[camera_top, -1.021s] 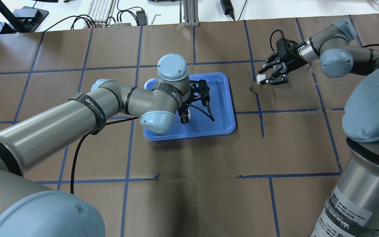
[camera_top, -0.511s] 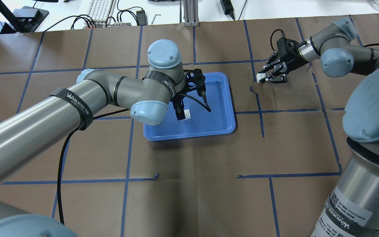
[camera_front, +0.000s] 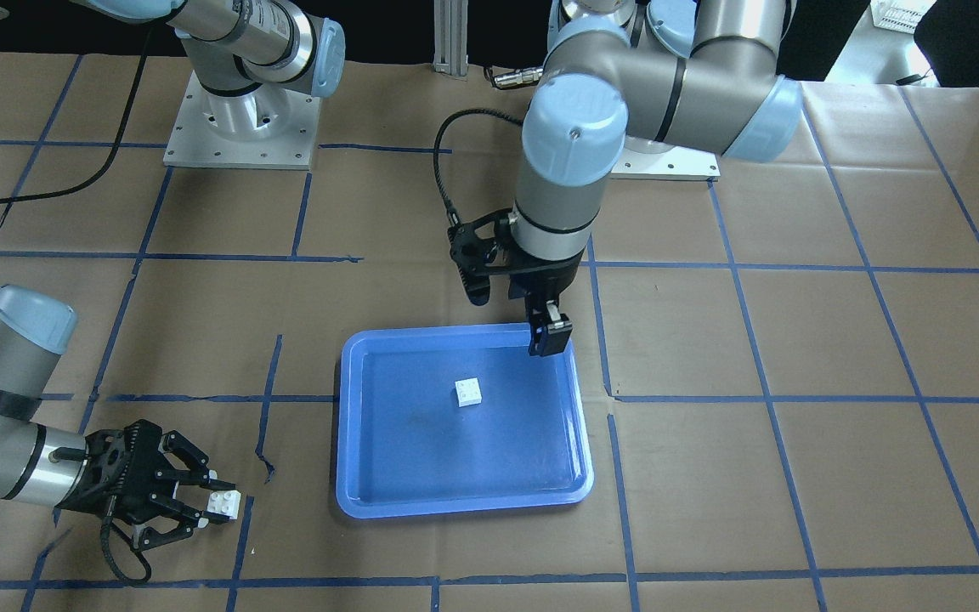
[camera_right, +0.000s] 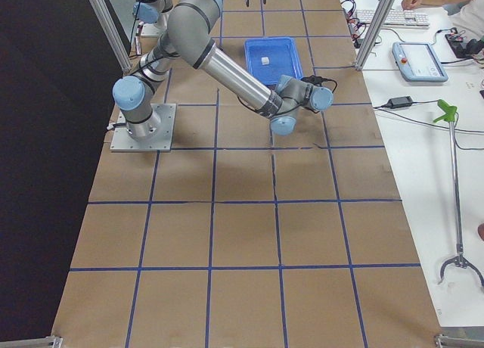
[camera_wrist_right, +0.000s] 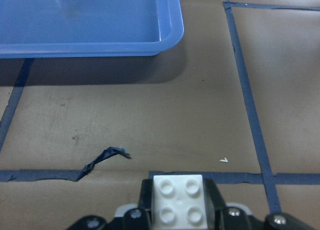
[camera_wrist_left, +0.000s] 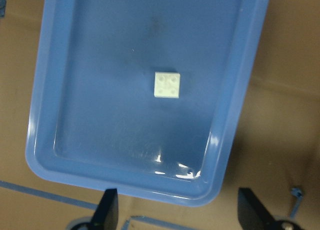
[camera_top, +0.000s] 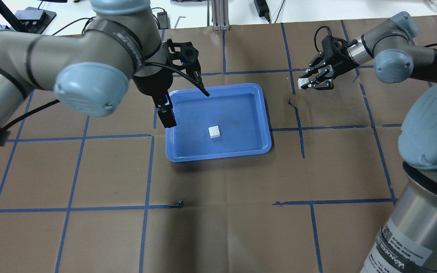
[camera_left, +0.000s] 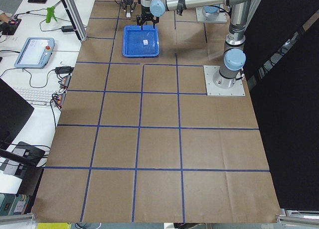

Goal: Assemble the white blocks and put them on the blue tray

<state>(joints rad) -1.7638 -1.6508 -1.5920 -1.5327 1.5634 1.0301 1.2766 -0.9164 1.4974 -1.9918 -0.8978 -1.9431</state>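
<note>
One white block [camera_top: 214,131] lies studs up, alone, in the middle of the blue tray [camera_top: 268,125]. It also shows in the left wrist view [camera_wrist_left: 167,84] and the front view [camera_front: 469,393]. My left gripper [camera_top: 167,115] hangs open and empty above the tray's left rim [camera_wrist_left: 40,115]. Its fingertips [camera_wrist_left: 107,210] stand wide apart. My right gripper [camera_top: 305,84] is right of the tray, low over the table, shut on the second white block [camera_wrist_right: 178,205]. That block also shows in the front view [camera_front: 224,503].
The table is brown paper with a grid of blue tape lines. A torn curl of tape [camera_top: 292,102] lies between the tray and my right gripper. The left wrist's black cable [camera_top: 199,85] hangs over the tray's far left corner. Keyboards and cables lie beyond the far edge.
My left gripper let go of the white block on the tray, then rose and drew back to the left. My right gripper shifted slightly farther away, block still in it.
</note>
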